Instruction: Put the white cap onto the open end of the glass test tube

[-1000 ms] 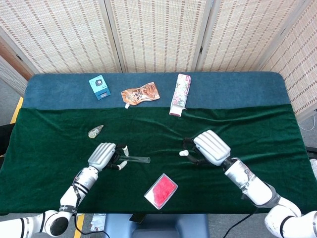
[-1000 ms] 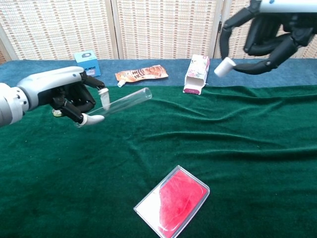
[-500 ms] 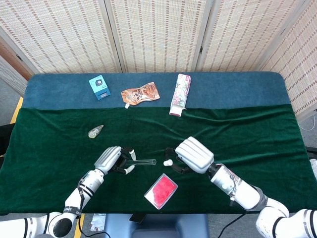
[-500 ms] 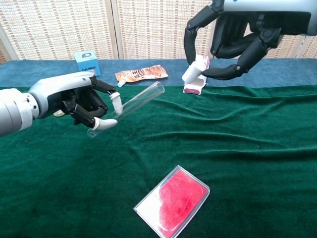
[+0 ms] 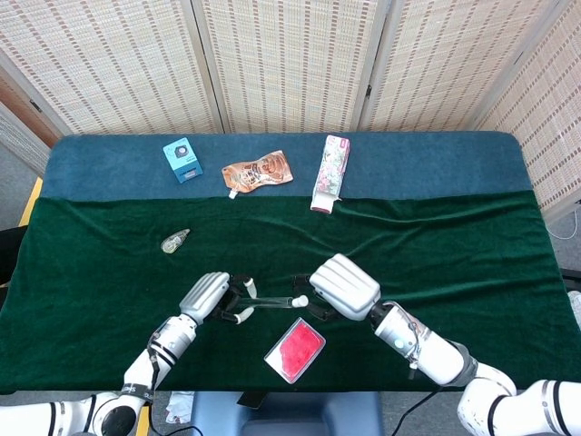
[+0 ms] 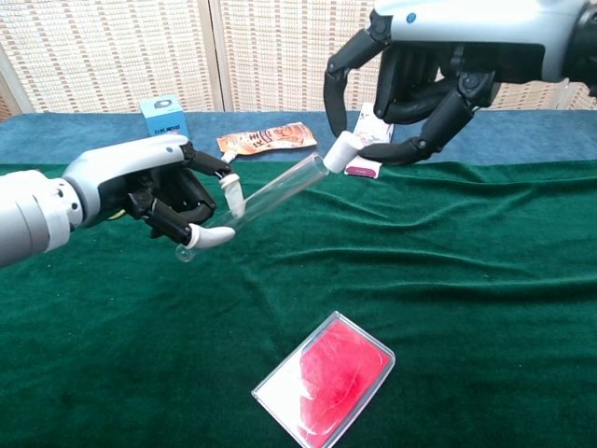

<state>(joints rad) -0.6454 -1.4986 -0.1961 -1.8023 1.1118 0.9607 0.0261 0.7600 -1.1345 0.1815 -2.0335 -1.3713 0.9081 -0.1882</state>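
My left hand [image 6: 163,191] [image 5: 211,298] holds the glass test tube [image 6: 266,198] in the air above the green cloth, its open end tilted up to the right. The tube [image 5: 270,302] shows faintly in the head view. My right hand [image 6: 420,70] [image 5: 340,288] pinches the small white cap [image 6: 340,152] [image 5: 299,301] between fingertips. The cap sits right at the tube's open end, touching or nearly touching it. Whether it is seated on the rim I cannot tell.
A red card in a clear sleeve [image 6: 325,377] lies on the green cloth [image 6: 485,280] near the front. At the back stand a blue box [image 6: 163,117], an orange pouch [image 6: 266,139] and a pink-white carton [image 5: 330,171]. A small clear item [image 5: 175,241] lies left.
My right hand carried the cap leftward and down to the tube's open end. My left hand moved the tube slightly right and forward.
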